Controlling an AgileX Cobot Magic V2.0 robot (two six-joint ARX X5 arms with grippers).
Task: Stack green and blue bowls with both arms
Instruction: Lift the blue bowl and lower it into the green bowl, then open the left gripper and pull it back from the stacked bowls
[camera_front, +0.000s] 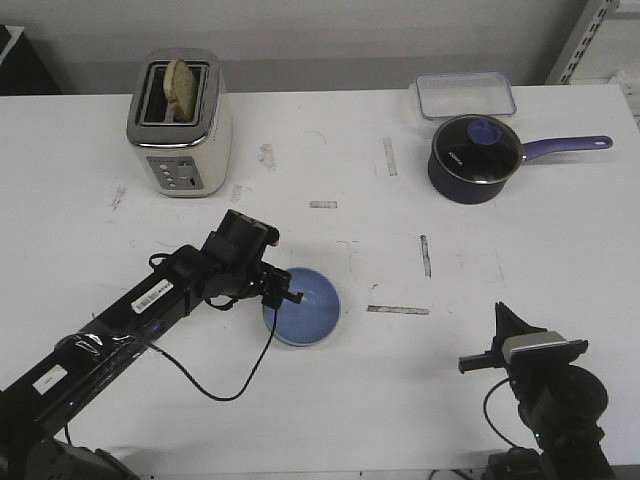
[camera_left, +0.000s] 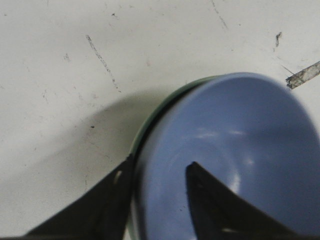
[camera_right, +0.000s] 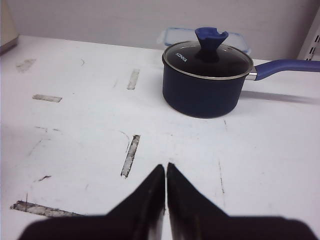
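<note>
Here the blue bowl (camera_front: 304, 307) sat nested inside the green bowl (camera_left: 150, 119) near the middle of the white counter (camera_front: 80, 230), only a thin green rim showing around its edge in the left wrist view. The left gripper (camera_front: 283, 291) was at the stack's left rim, fingers (camera_left: 212, 205) partly open and straddling the wall: one finger inside the blue bowl, the other outside against the green rim. Whether the fingers were actually pressing the wall could not be told from the wrist view.

The right gripper (camera_right: 166, 172) hovered low over bare counter at the near right, well apart from the bowls. Its fingers (camera_right: 145, 192) were closed tip to tip, holding nothing.

Other items on the counter: a cream toaster (camera_front: 180, 122) at the far left with a slice of bread (camera_front: 180, 88) standing in one slot; a dark navy saucepan (camera_front: 478, 157) with glass lid and purple handle at the far right; a clear plastic lidded container (camera_front: 466, 95) just behind the saucepan. Scuffed tape marks (camera_right: 130, 155) lay scattered across the surface.
</note>
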